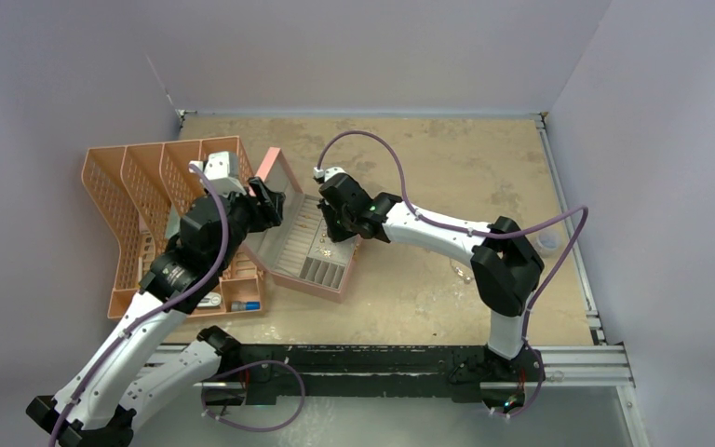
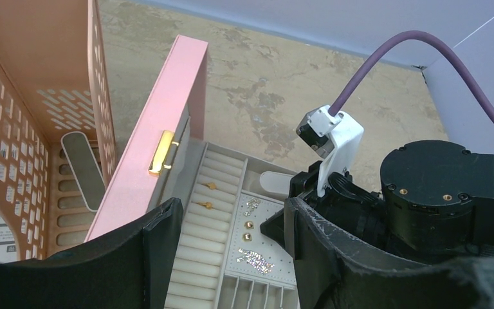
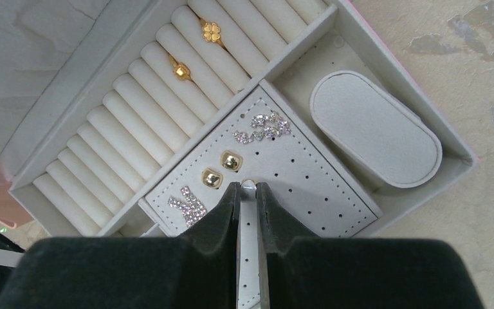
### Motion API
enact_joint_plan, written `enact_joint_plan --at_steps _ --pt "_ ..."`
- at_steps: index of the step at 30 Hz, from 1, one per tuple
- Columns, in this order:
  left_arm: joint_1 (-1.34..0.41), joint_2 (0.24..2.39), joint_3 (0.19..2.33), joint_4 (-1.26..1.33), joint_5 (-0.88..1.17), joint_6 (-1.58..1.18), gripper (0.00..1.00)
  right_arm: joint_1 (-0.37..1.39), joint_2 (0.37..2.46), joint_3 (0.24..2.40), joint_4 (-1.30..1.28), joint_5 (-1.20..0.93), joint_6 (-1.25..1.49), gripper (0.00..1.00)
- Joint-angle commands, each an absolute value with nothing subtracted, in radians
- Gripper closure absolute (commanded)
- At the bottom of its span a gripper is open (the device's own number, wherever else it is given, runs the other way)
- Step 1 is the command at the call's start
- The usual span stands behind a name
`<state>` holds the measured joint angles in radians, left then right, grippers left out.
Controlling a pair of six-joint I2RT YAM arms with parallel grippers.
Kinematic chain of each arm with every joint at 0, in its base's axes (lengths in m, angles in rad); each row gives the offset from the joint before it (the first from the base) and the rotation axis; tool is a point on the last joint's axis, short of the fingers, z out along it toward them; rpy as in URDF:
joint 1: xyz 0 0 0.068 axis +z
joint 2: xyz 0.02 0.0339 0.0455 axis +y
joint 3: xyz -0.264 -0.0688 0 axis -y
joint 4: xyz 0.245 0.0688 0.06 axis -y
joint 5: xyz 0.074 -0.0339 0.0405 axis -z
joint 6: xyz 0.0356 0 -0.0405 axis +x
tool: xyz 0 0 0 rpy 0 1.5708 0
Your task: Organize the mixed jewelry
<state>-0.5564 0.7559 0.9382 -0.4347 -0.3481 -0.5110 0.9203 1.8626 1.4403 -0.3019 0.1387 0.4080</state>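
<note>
The right arm reaches toward ten o'clock over the open pink jewelry box, its right gripper pinching one tiny stud on the perforated pad, two gold studs at eleven o'clock, two gold rings beyond, while the left gripper hangs spread beside the lid.

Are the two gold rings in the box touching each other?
Apart. The right wrist view shows the flower ring and the square ring tucked into separate slots, with a white padded roll plainly between them.
</note>
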Motion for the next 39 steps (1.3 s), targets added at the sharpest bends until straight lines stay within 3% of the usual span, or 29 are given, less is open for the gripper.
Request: enact_joint_plan --at_steps 1,39 --pt "-0.552 0.758 0.940 -0.399 -0.345 -0.486 0.41 0.922 1.809 1.469 -0.332 0.157 0.419 0.96" --pt "-0.552 0.770 0.940 -0.399 -0.336 -0.486 0.41 0.922 1.845 1.421 -0.292 0.158 0.419 0.95"
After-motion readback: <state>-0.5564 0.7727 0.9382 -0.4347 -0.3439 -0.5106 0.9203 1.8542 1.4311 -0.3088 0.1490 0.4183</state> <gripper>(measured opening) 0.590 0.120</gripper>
